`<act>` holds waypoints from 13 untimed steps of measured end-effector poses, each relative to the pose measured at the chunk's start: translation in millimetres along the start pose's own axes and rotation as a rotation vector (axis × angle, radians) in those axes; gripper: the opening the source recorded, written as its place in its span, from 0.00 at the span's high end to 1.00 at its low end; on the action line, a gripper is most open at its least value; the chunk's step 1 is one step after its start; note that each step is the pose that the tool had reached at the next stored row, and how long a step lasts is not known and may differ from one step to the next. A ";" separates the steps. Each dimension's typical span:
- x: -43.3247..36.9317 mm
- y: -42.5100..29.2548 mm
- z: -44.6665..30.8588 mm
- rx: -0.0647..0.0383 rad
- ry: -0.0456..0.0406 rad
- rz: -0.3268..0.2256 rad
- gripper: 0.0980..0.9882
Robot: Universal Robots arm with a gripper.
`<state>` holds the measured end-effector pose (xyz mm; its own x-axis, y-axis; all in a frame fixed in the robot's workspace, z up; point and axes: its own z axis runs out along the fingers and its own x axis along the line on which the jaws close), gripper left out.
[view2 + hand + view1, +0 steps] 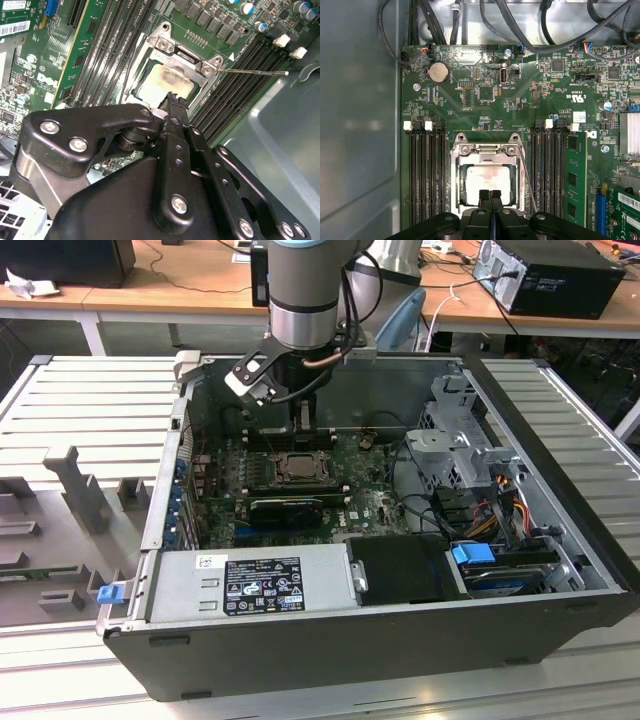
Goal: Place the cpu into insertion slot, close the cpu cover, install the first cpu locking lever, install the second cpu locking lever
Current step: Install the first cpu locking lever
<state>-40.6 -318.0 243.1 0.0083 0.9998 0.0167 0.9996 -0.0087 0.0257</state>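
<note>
So here's where it stands: the cpu [487, 177] sits in the insertion slot [462, 181], and the cpu cover [487, 148] looks to be lying flat over it, with the chip's pale top showing through the window. The end effector [490, 196] has its two fingers pinched together with nothing between them. Its tips hang right over the slot, at the edge of the window on the arm's side. I can't tell whether they actually touch the chip or the frame.

One thin wire locking lever [255, 72] runs out from a corner of the slot and crosses over the memory slots [425, 175] beside it. To me that reads as not latched yet.

What worries me:
- Those closed tips are narrow. If they press on the chip's top instead of the cover frame, I'd guess they scratch it or load it unevenly onto the contacts underneath.
- The lever is springy and round. Pushed with a smooth fingertip, it could slip off and snap back up, or skate sideways into the memory slot clips next to the slot.
- If the cover isn't fully seated over the slot, forcing a lever could jam it.
</note>
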 end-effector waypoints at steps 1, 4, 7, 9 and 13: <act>0.0 0.0 0.0 0.000 0.0000 0.000 0.99; 0.0 0.0 -0.5 0.000 0.0002 0.001 0.99; 0.1 0.1 -3.6 0.000 0.0003 0.002 0.99; 0.1 0.2 -6.5 0.000 0.0003 0.003 0.99; 0.3 0.5 -18.1 0.000 0.0003 0.003 0.99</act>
<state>-40.6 -318.0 261.2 0.0109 0.9998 0.0170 0.9996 -0.0113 0.0257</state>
